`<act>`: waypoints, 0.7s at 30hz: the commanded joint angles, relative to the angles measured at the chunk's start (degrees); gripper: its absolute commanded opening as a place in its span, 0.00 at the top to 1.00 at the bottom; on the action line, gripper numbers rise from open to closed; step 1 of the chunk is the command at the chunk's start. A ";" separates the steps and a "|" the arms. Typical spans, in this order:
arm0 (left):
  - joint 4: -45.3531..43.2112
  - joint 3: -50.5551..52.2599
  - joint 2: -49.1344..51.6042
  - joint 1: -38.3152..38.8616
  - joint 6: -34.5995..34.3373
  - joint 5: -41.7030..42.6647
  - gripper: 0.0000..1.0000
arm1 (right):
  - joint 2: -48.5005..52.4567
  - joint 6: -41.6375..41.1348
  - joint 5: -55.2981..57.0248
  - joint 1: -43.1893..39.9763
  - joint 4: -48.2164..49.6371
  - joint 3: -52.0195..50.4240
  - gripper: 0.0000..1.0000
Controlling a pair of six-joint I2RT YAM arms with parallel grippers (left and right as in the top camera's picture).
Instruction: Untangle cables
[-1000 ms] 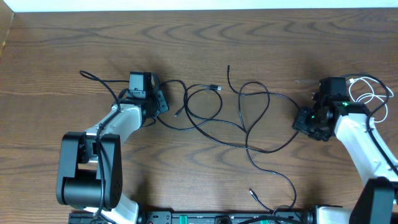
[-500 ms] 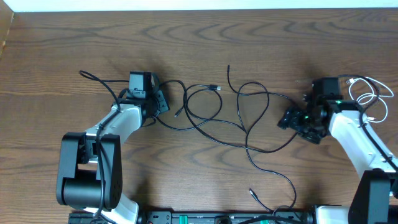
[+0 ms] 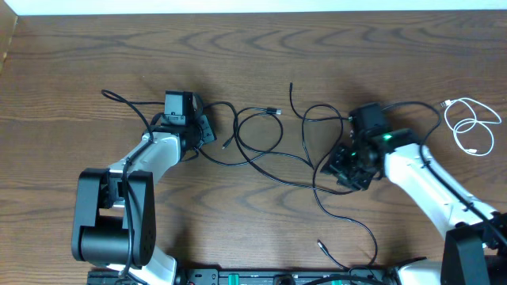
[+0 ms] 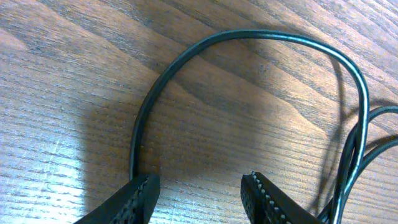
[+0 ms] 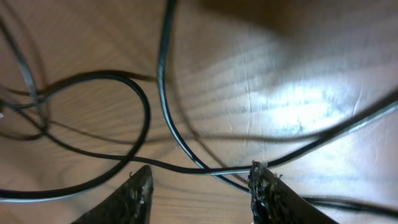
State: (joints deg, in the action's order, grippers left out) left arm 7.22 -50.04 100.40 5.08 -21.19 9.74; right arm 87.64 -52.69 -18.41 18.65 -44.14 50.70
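Note:
Several thin black cables point(image 3: 279, 155) lie looped and crossed in the middle of the table. A short white cable point(image 3: 469, 127) lies coiled at the far right. My left gripper point(image 3: 207, 133) is open at the left end of the tangle, and a black cable loop point(image 4: 249, 38) arcs just ahead of its fingertips point(image 4: 144, 186). My right gripper point(image 3: 337, 168) is open over the right side of the tangle. Crossing black cables point(image 5: 186, 163) run between its fingertips point(image 5: 261, 180) in the right wrist view.
The wooden table point(image 3: 238, 47) is bare at the back. A loose cable end with a plug point(image 3: 321, 245) lies near the front edge. Thicker black wires run by the arm bases point(image 3: 277, 277) at the front.
My right gripper has moved left from beside the white cable to over the black tangle. A black cable near its arm has shifted. The left arm has not moved.

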 commanded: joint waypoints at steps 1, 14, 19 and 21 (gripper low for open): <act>1.01 0.26 0.57 -0.31 -0.55 -1.18 0.51 | 0.13 -15.41 6.67 4.26 -0.52 -0.68 0.52; 1.03 0.26 0.57 -0.31 -2.27 -1.18 0.51 | 0.13 -36.68 14.95 12.33 4.96 -7.78 0.70; 1.03 0.26 0.57 -0.31 -2.25 -1.18 0.51 | 0.13 -36.68 15.06 12.31 11.41 -11.54 0.83; 1.03 0.26 0.57 -0.31 -2.27 -1.18 0.51 | 0.13 -36.65 15.06 12.31 12.98 -12.57 0.85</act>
State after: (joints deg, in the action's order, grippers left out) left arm 7.22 -50.06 100.40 5.08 -22.59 9.69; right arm 87.31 -87.50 -5.37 30.61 -32.14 40.01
